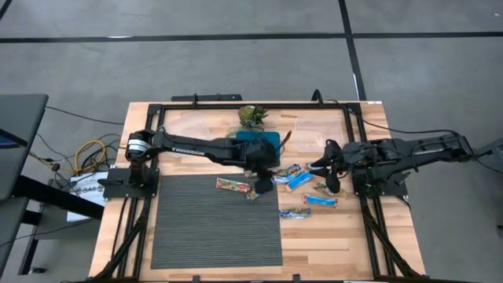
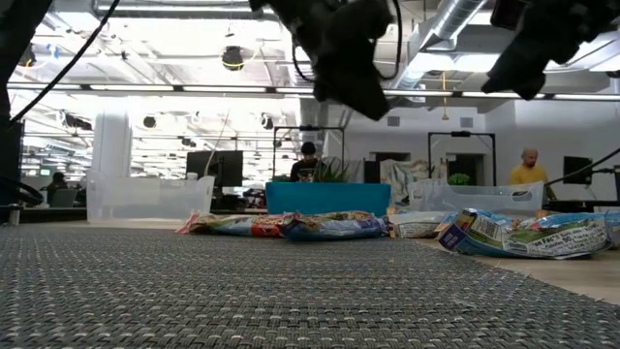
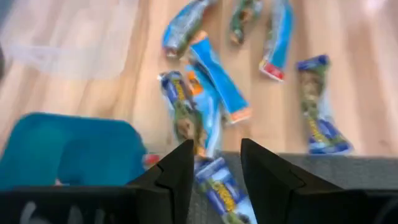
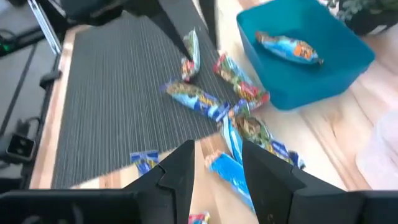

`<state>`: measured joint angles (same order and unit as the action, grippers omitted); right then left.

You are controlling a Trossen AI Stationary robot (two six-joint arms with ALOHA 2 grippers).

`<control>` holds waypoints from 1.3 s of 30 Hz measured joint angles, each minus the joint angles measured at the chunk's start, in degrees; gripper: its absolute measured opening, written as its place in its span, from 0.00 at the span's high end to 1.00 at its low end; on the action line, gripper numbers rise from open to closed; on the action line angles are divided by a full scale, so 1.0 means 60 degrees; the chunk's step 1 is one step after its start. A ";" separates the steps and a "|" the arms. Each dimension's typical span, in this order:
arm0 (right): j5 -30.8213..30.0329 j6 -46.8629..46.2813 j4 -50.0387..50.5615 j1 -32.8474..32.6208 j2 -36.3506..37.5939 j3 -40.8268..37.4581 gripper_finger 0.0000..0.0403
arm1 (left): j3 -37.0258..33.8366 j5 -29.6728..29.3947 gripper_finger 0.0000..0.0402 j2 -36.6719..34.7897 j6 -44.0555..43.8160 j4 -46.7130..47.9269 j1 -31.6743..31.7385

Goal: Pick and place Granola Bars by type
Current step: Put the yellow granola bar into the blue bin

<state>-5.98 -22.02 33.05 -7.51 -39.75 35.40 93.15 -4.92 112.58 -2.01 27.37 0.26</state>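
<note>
The bars (image 1: 302, 180), scattered at centre frame on the surface (image 1: 196, 126) by the mat (image 1: 216, 224), were judged light, crinkly and slippery, best pinched across the middle, while the left hand (image 1: 262, 185) and right hand (image 1: 328, 174) were held open and empty.

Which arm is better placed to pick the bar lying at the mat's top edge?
Probably the left. In the high view the left gripper hangs open right over that granola bar on the mat; the right gripper is farther off, over the wood.
</note>
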 joint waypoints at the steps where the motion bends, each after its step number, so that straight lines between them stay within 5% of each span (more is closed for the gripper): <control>1: 0.0004 0.0000 0.0117 -0.0031 -0.0004 -0.0002 0.69 | 0.0018 -0.0040 0.69 0.0085 0.0009 -0.0016 0.0005; 9: -0.0001 -0.0323 0.0555 -0.0208 -0.0081 -0.0009 0.69 | 0.1138 -0.0024 0.69 0.1516 0.0850 -0.0223 -0.0083; 17: 0.0067 -0.0576 0.0785 -0.0251 -0.0196 -0.0003 0.69 | 0.2952 -0.0077 0.69 0.2893 0.0829 0.1368 -0.0133; 39: 0.0247 0.2102 -0.0058 -0.0238 -0.4826 -0.0004 0.69 | 0.3493 0.2144 0.81 0.1383 0.0164 0.5865 -0.0143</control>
<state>-4.50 -9.41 32.70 -8.94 -68.71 35.38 114.10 7.95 120.88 -1.02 62.56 -0.60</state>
